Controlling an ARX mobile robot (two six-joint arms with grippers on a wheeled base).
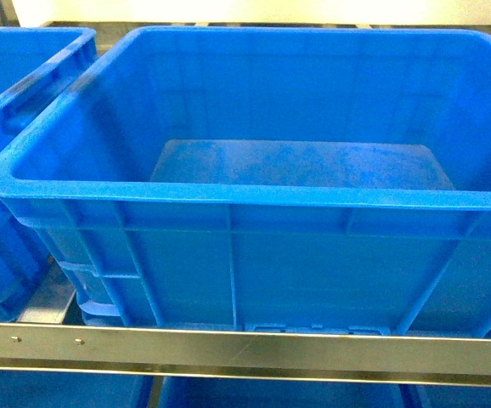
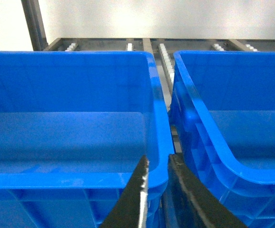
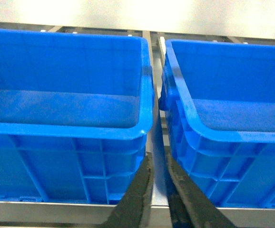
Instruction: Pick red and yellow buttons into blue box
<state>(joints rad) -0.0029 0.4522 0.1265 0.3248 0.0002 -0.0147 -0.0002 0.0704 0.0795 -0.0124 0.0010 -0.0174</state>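
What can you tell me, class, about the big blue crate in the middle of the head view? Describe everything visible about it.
The blue box is a large, deep crate of glossy blue plastic with a thick rolled rim and ribbed outer walls. It stands upright and open-topped on a metal shelf rail. What shows of its scuffed floor is bare; no buttons are visible in it. A second blue crate stands close beside it on the left; whether they touch is unclear.

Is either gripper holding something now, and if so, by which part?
Nothing is held. The left gripper and the right gripper each show a narrow bare gap between the fingers, in front of the blue box. No buttons are visible.
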